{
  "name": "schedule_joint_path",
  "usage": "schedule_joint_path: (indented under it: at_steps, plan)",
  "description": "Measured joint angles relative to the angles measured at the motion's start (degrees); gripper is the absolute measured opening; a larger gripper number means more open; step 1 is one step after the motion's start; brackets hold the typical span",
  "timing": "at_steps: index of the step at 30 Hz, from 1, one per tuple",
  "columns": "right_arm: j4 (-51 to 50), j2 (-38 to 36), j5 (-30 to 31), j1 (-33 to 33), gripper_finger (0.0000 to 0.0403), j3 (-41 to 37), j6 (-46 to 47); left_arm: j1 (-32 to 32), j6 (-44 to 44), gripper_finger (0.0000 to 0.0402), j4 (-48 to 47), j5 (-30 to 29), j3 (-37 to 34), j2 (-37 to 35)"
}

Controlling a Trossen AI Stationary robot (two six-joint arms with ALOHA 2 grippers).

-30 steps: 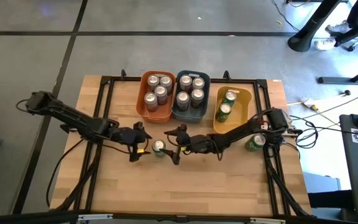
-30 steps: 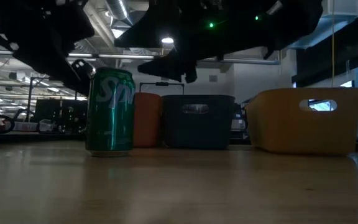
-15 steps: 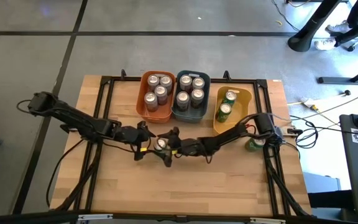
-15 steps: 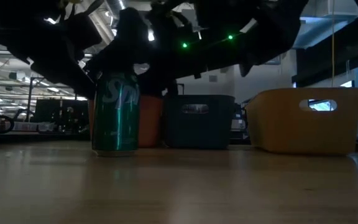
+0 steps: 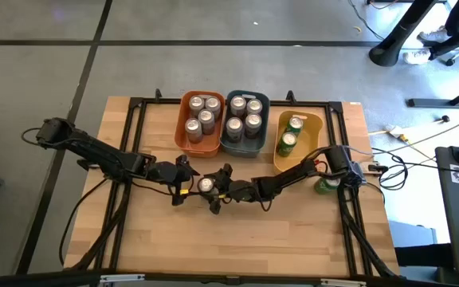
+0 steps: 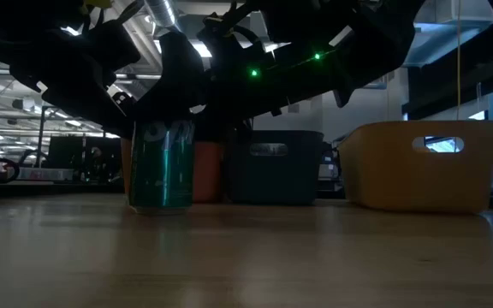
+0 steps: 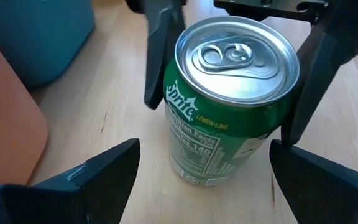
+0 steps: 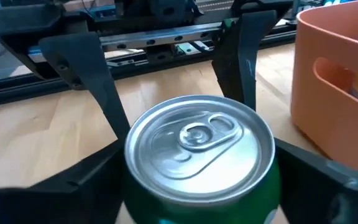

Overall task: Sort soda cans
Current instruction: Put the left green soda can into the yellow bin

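A green soda can (image 5: pixel 205 185) stands upright on its base mid-table, silver top up (image 7: pixel 236 57). My right gripper (image 5: pixel 217 189) reaches it from the table's right and is closing on it (image 8: pixel 201 180). My left gripper (image 5: pixel 188 182) comes from the table's left and is open. Its two fingers (image 7: pixel 104 177) stand on either side of the can's upper half, and I see no contact. Two more green cans lie in the yellow bin (image 5: pixel 315 127). The orange bin (image 5: pixel 183 119) and the grey-blue bin (image 5: pixel 226 134) each hold several silver-topped cans. My right gripper is closing on the green can with its two fingers (image 7: pixel 312 81), which lie on opposite sides of the can's wall (image 7: pixel 283 115) in its upper half, just under the rim. The fingers come nearly level from the table's right. The can stands upright with its base (image 6: pixel 161 205) on the wood.
One more green can (image 5: pixel 327 183) stands on the table by the right arm's base. The three bins stand in a row at the far edge, close behind the can (image 6: pixel 272 167). The near half of the wooden table (image 5: pixel 237 239) holds nothing.
My right gripper has moved toward the table's left and down, and its fingers now stand around the green can, where a second ago they were clear of it on the right. The can stays upright on the table.
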Motion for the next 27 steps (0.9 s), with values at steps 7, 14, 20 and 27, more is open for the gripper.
schedule_joint_path:
  at_steps: [7, 14, 20, 27]
  plan:
    - [-3.9, -2.8, 0.9, 0.1, 0.029, -0.2, -0.1, 0.0, -0.9, 0.0347, -0.1, 0.1, 0.1, 0.0]
    - [-20.5, -15.5, 7.4, 1.3, 0.029, -0.1, -0.1, 0.0, -0.6, 0.0347, -0.1, 0.1, 0.1, 0.0]
    - [-43.1, -29.9, 22.4, 2.8, 0.029, -0.1, 4.9, 0.0, -0.5, 0.0347, -0.1, 0.1, 0.1, 0.0]
    - [-73.7, -43.5, 31.3, 1.8, 0.029, -0.1, 22.9, 0.0, -0.8, 0.0347, -0.2, 0.1, 0.1, 0.0]
